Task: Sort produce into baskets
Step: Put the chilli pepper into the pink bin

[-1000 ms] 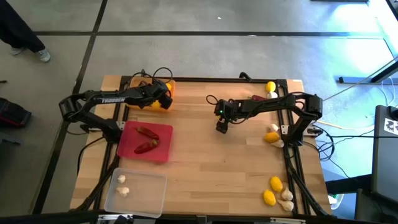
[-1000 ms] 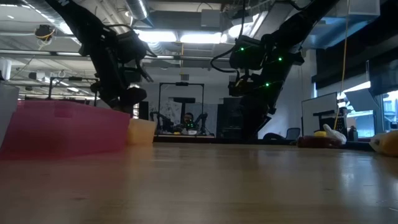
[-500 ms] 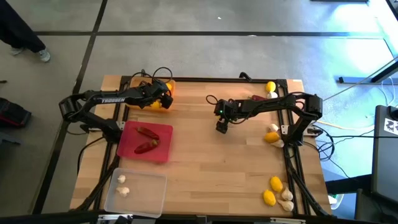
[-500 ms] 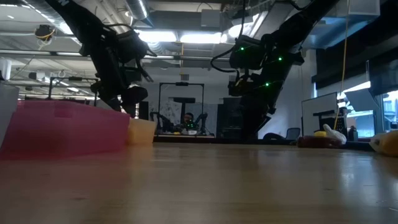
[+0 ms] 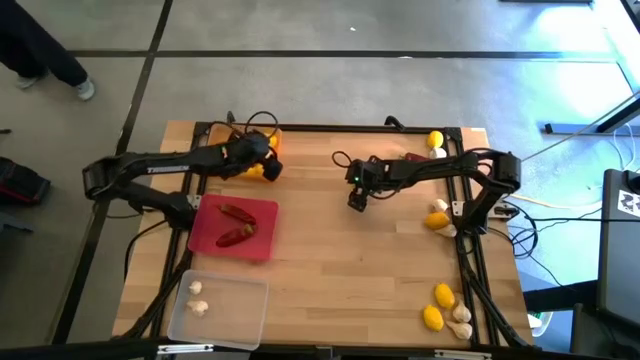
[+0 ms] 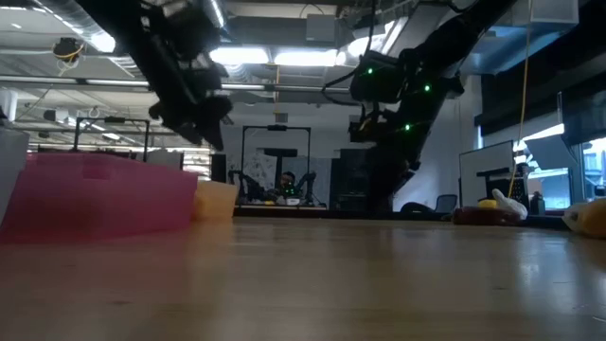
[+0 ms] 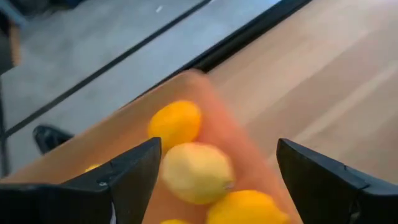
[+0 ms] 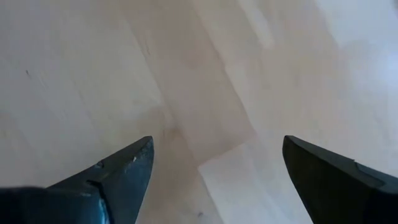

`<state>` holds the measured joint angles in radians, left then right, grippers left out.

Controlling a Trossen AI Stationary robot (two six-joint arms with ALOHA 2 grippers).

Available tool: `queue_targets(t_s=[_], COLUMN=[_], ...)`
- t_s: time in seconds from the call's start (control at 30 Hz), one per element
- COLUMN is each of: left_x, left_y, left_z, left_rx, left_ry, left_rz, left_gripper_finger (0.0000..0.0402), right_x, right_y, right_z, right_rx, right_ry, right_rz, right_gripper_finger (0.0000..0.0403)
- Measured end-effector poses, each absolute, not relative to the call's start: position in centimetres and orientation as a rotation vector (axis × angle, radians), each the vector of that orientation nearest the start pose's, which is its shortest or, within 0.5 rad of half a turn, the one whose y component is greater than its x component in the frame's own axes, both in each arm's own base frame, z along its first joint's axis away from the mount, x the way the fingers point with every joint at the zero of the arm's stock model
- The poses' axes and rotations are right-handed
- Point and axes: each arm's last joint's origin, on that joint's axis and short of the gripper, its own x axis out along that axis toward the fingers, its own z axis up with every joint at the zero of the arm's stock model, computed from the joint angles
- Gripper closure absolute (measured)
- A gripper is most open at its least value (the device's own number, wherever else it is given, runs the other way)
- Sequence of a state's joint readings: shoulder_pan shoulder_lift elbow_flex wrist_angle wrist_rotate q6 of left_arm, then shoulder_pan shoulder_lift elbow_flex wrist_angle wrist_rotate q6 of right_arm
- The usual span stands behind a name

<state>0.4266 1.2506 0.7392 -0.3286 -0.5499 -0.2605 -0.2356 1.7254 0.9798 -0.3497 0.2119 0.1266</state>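
Left gripper (image 5: 262,152) spread wide, nothing held, hovering over the orange basket (image 5: 268,135) at the table's far-left corner; wrist view shows lemons (image 7: 195,172) directly below between the open fingers, at least three there, a fourth cut off at the edge. Right gripper (image 5: 357,203) also spread, empty, over bare wood (image 8: 205,93) near table centre.

Key relation: remaining loose produce all lies along the right edge, on the right gripper's own side, well apart from the left one. So right arm nearer for the next pick.

Counts, high view:
- Far-right corner: one lemon (image 5: 435,140), one garlic bulb just beside it, one dark red chilli (image 5: 414,157) lying roughly along the table's width.
- Mid right edge: one lemon (image 5: 436,220) with two or three garlic bulbs touching; exact number hard to tell.
- Near-right corner: two lemons (image 5: 437,306), two garlic bulbs (image 5: 461,320).
- Red basket (image 5: 205,236): two chillies (image 5: 236,212), long axes converging toward the right.
- Clear basket (image 5: 245,310): two garlic bulbs (image 5: 197,298).

Three baskets total, all on the left side.
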Motion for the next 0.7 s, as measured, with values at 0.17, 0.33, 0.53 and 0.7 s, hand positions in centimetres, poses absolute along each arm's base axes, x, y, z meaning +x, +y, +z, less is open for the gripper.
queue_targets(t_s=[0.17,0.33,0.53,0.7], left_x=[21.7,22.1,22.3,22.3], left_y=[9.2,7.9,7.3,7.3], left_z=[23.2,23.2,23.2,23.2], left_rx=[-0.168,-0.186,-0.188,-0.19], left_ry=[0.668,0.653,0.649,0.649], left_rz=[0.945,0.905,0.884,0.885], left_gripper_finger=[0.0086,0.0086,0.0086,0.0085], right_x=[30.5,28.1,24.7,22.4], right_y=[-8.1,-8.2,-9.5,-11.5], right_z=[17.9,20.7,22.3,22.0], right_rx=[0.097,0.052,0.07,0.11], right_ry=[1.048,1.079,1.193,1.34], right_rz=[-0.512,-0.571,-0.656,-0.709], right_gripper_finger=[0.0054,0.0054,0.0054,0.0054])
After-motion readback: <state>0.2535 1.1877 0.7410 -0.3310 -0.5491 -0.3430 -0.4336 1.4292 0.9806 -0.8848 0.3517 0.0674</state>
